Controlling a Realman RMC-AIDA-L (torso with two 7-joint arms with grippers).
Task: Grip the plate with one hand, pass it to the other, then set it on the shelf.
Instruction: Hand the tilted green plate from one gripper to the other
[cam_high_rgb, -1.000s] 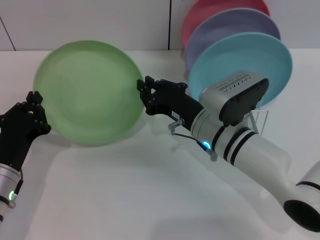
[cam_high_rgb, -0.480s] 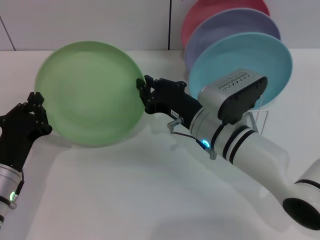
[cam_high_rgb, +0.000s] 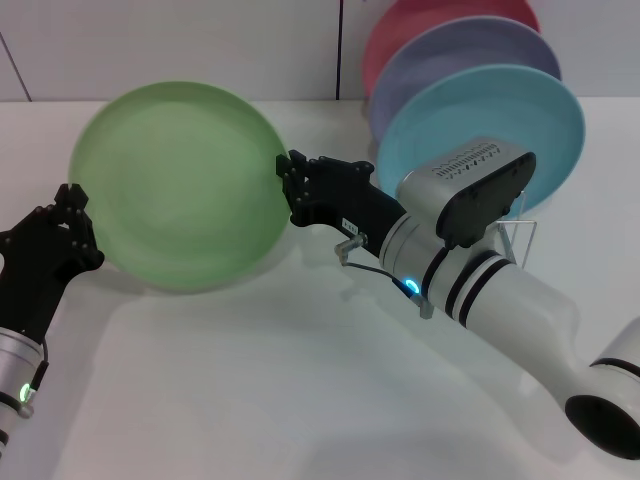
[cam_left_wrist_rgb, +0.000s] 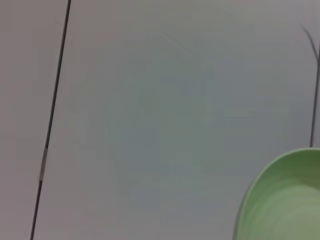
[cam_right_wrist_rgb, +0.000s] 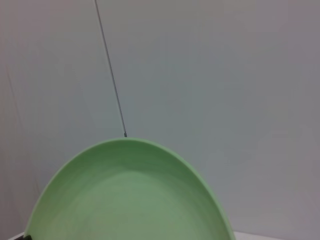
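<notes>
**Handover mid-swap: both grippers on the plate, almost no motion**

Change over the last second: tiny. The plate (cam_high_rgb: 178, 187) has crept slightly toward 3 o'clock and its far rim has settled; neither arm has really moved. Reads as a hold while the grip transfers, not transport.

Where things are:
- Plate is off the counter (cam_high_rgb: 250, 390), tilted up, face toward us, centre-left of the scene.
- Left gripper (cam_high_rgb: 72, 208) at the plate's 9 o'clock edge, fingers at the rim. Looks clamped on it, though the contact itself is partly hidden behind the rim.
- Right gripper (cam_high_rgb: 288, 181) at the plate's 3 o'clock edge, pinching the rim.
- Shelf (cam_high_rgb: 520, 240) sits at about 2 o'clock from the plate, mostly hidden behind the right arm, already carrying the sky-blue plate (cam_high_rgb: 480, 120), the lavender plate (cam_high_rgb: 450, 55) and a red plate (cam_high_rgb: 430, 18) on edge.

Arm pose: left forearm comes up from 7 o'clock, wrist bent toward the plate. Right arm reaches in from 5 o'clock, nearly straight, passing in front of the shelf.

My read: pickup done, pass half done. Left release comes next. The sky-blue plate is close beside the right arm, so the swing toward the shelf looks tight.
</notes>
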